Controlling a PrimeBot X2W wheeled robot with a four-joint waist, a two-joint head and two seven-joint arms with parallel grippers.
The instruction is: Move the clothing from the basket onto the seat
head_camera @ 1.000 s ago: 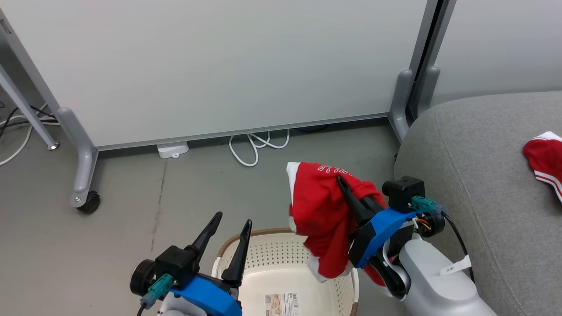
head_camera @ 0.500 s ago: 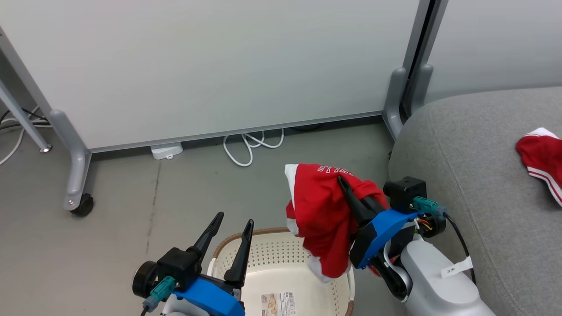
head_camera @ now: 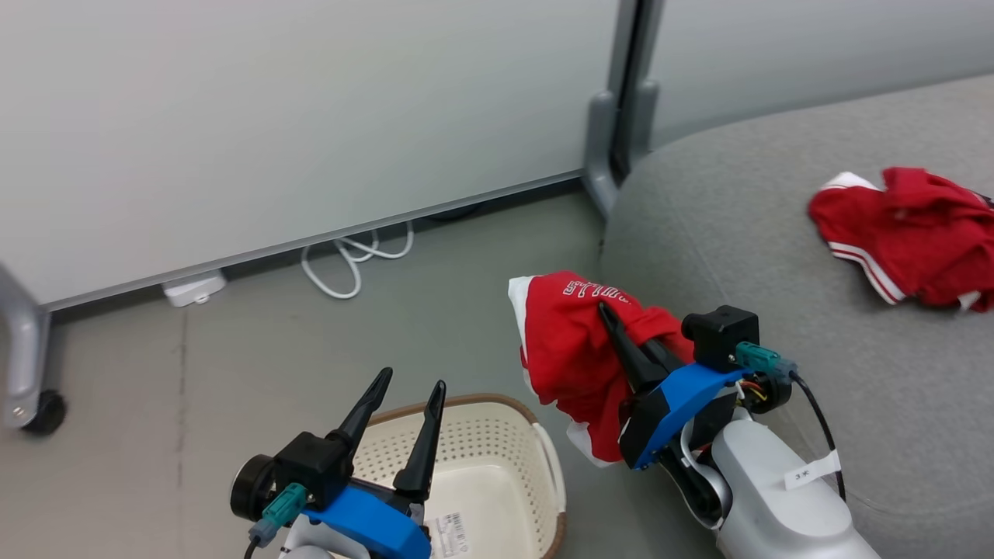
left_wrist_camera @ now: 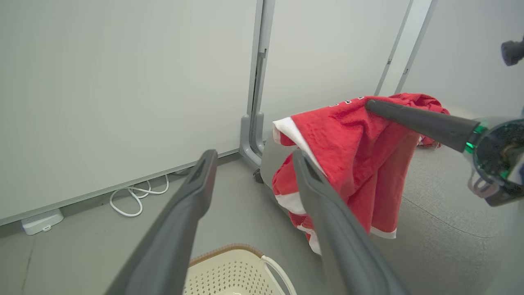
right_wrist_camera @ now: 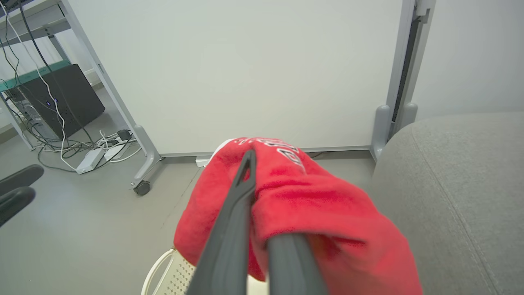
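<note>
My right gripper (head_camera: 603, 310) is shut on a red garment (head_camera: 571, 353) with small white lettering, which hangs off its fingers above the floor between the basket (head_camera: 505, 458) and the seat (head_camera: 738, 256). The same garment (right_wrist_camera: 286, 196) drapes over the fingers in the right wrist view and shows in the left wrist view as red cloth (left_wrist_camera: 348, 143). Another red garment (head_camera: 901, 229) with white stripes lies crumpled on the grey seat. The cream basket shows a paper label on its floor. Over its near left rim my left gripper (head_camera: 411, 384) stands open and holds nothing.
Grey partition panels on wheeled feet (head_camera: 31, 388) stand behind. A white cable (head_camera: 349, 260) and a white adapter (head_camera: 194, 289) lie on the floor at their base. A black box (right_wrist_camera: 61, 98) and loose cables sit far left in the right wrist view.
The camera has swung to the right, so more of the seat and the second garment show and the basket sits further left. My right gripper still holds the garment; my left stays open.
</note>
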